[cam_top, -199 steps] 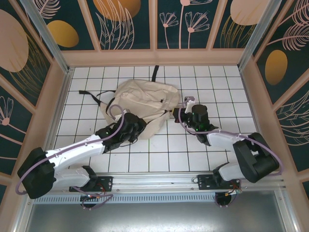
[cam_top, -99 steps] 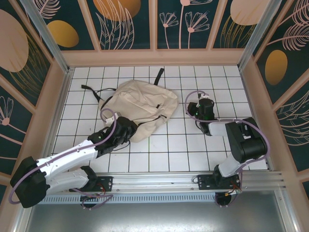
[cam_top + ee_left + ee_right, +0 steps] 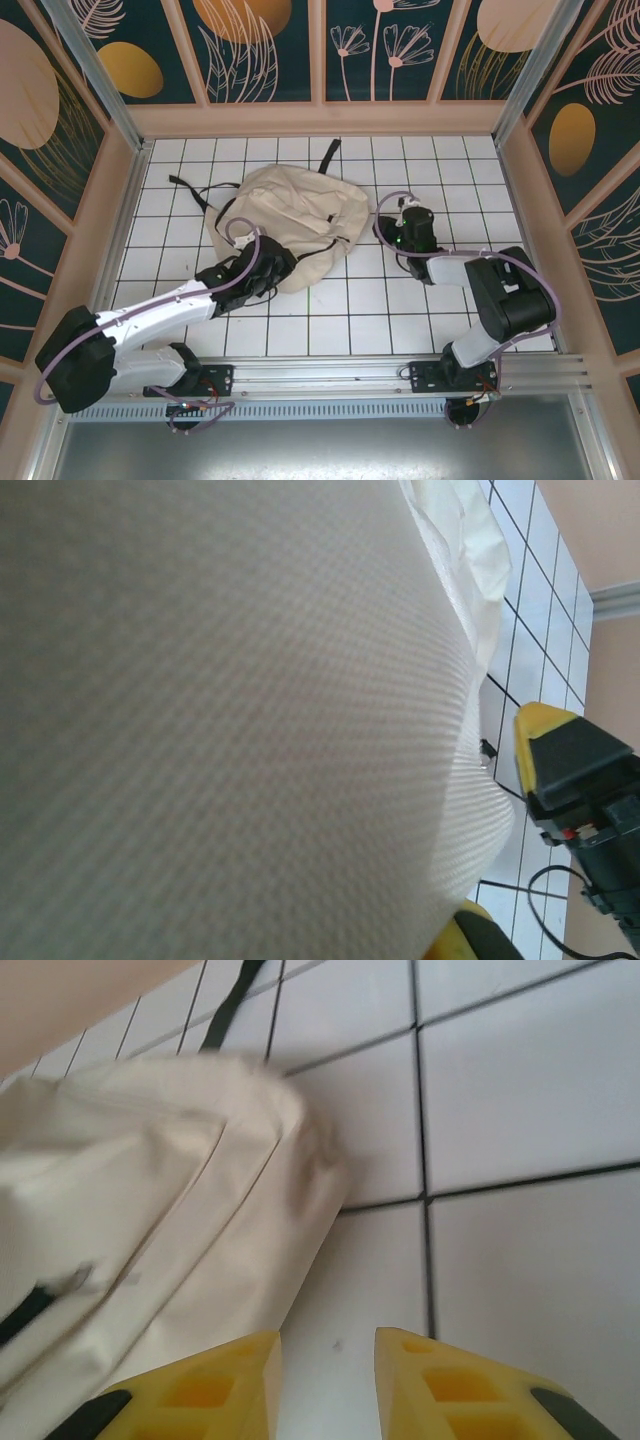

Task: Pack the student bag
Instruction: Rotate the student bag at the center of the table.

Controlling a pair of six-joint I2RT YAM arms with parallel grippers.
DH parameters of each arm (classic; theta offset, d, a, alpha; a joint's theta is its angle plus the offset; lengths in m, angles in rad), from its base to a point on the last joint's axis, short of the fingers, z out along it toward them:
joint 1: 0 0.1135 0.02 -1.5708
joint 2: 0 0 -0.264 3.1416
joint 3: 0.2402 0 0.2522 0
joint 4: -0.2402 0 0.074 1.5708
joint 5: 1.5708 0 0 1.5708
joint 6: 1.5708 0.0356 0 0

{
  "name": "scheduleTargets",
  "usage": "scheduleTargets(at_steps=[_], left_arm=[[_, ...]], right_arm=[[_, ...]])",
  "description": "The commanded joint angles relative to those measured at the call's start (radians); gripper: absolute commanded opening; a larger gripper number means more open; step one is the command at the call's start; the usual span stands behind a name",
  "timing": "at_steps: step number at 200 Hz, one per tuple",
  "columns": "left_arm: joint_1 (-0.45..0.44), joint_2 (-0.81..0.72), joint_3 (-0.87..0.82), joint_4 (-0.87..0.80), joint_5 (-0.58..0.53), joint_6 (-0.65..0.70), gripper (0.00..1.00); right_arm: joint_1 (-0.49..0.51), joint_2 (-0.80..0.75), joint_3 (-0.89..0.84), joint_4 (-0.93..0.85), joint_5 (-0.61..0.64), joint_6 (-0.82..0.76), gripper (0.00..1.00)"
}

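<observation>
Crumpled woven student bag (image 3: 295, 210), left end effector (image 3: 272, 270) pinching its fabric, right end effector (image 3: 327, 1340) part-open, empty.

Bright even light, blurred wrist close-ups

The surface (image 3: 330, 330) is white tile with a black grid, level and dry. A pale wooden frame (image 3: 320, 118) borders it on three sides. Above stand dark teal wall panels (image 3: 270, 50) with floral and orange oval motifs. An aluminium rail (image 3: 330, 372) runs along the near edge.
</observation>
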Motion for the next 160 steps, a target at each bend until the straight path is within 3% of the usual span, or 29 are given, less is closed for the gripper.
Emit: scheduleTargets(at_steps=[1, 28, 62, 100, 109, 136, 152, 160], left_arm=[[0.005, 0.016, 0.043, 0.091, 0.045, 0.048, 0.08], [-0.002, 0.051, 0.06, 0.185, 0.106, 0.071, 0.09], [-0.072, 0.17, 0.196, 0.22, 0.13, 0.129, 0.04], [-0.102, 0.333, 0.366, 0.25, 0.193, 0.162, 0.03], [-0.105, 0.364, 0.415, 0.228, 0.203, 0.177, 0.07], [-0.106, 0.384, 0.467, 0.173, 0.197, 0.221, 0.47], [-0.107, 0.345, 0.466, 0.121, 0.138, 0.258, 0.81], [-0.106, 0.315, 0.464, 0.086, 0.092, 0.275, 0.93]], right_arm=[[0.05, -0.02, -0.034, -0.013, -0.032, 0.032, 0.33], [0.068, -0.019, -0.038, -0.024, -0.017, 0.043, 0.34], [0.013, -0.099, -0.049, -0.065, 0.036, 0.054, 0.35], [-0.044, -0.255, -0.079, -0.113, 0.091, 0.038, 0.45], [-0.056, -0.289, -0.083, -0.128, 0.091, 0.032, 0.46], [-0.077, -0.377, -0.094, -0.16, 0.122, 0.026, 0.55], [-0.082, -0.415, -0.1, -0.16, 0.128, 0.021, 0.63], [-0.084, -0.429, -0.099, -0.163, 0.135, 0.018, 0.67]])
